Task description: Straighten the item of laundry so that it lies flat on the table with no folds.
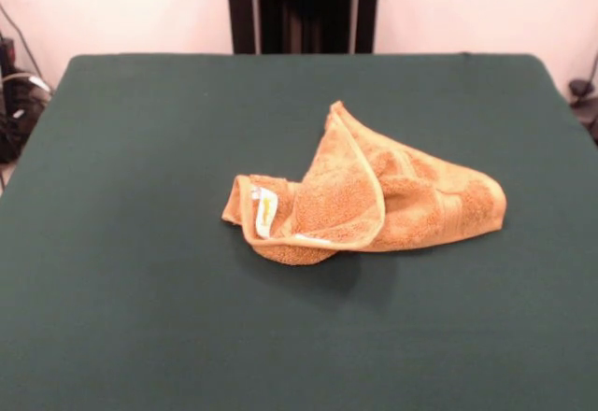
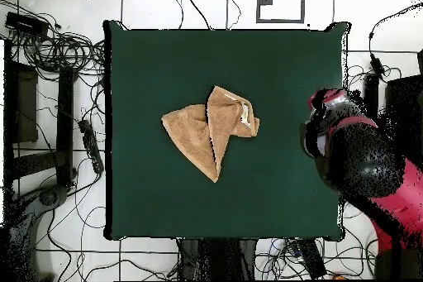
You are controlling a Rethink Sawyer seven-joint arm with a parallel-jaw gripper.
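Laundry first, operator: your orange-tan towel (image 1: pixel 369 196) is not in the gripper. In the overhead view you see the red and black arm (image 2: pixel 363 163) over the table's right edge, roughly level with the towel and well apart from it. Its end (image 2: pixel 318 126) shows only as a dark rounded head with red trim, so you cannot tell whether the gripper is open or closed. The front view shows none of the arm over the table.

Moving outward, you find the towel near the middle of the dark green table (image 1: pixel 140 318), crumpled rather than flat. In the front view it sits slightly right of centre. One flap is folded over on itself, its pale hemmed edge running in a curve from a raised peak at the far side down to the near left. A small white label (image 1: pixel 265 213) shows on the left part of the fold. The right part lies lower and spreads out toward a rounded corner. From overhead the towel (image 2: pixel 202 134) reads as two overlapping lobes that narrow to a point toward the bottom of that picture, with the label (image 2: pixel 244 113) on its right lobe.

Bare green cloth surrounds the towel on every side. Beyond the table's edges the overhead view shows tangled cables (image 2: pixel 62 47) on the floor.
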